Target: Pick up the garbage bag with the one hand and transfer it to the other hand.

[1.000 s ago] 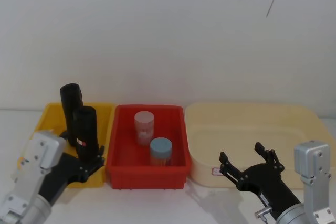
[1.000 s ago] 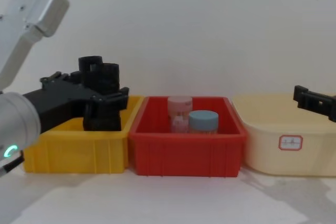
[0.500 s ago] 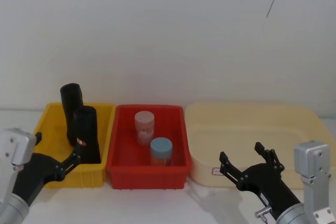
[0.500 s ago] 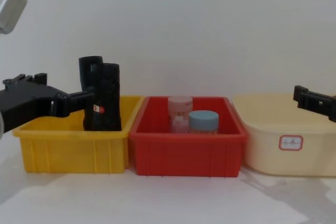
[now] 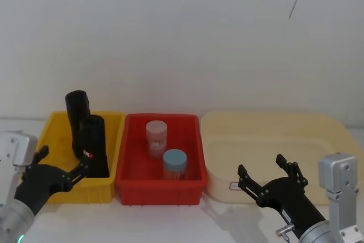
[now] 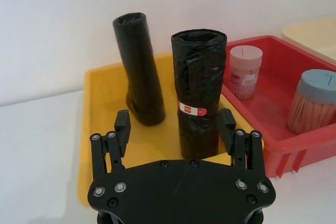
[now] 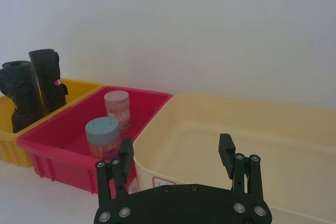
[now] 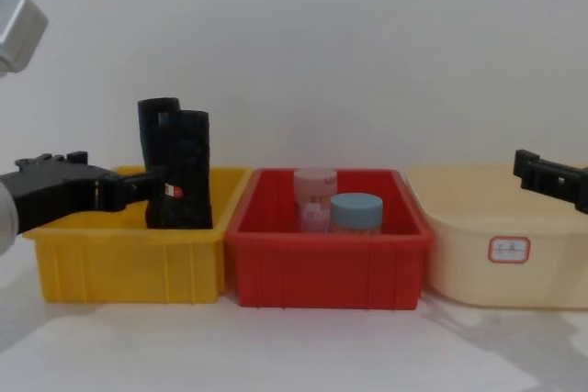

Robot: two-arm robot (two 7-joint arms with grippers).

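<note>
Nearest the robot, the left tool [image 5: 63, 159] hovers at the front of the yellow bin [image 5: 94, 192]. Its fingers are spread wide and hold nothing. In the left wrist view the two fingertips [image 6: 122, 123] stand apart, wider than the garbage bag [image 6: 198, 93], which stands just beyond them. Whether a finger touches the bag cannot be told. The right tool [image 5: 260, 164] hovers before the cream tub [image 5: 219, 181], also spread open and empty, well apart from the bag.

Three containers stand in a row on the white surface [image 5: 170, 220]: the yellow bin on the left, a red bin [image 5: 159, 192] in the middle and the cream tub on the right. The garbage bag stands upright near the front right of the yellow bin, a red mark [image 6: 193, 110] low on its side. Behind it, in the same bin, a second roll [image 5: 75, 116] leans slightly. In the red bin a blue-lidded jar [image 5: 174, 164] stands in front and a pink-lidded jar [image 5: 156, 138] behind it. A plain white wall [image 5: 182, 38] is behind the bins.
</note>
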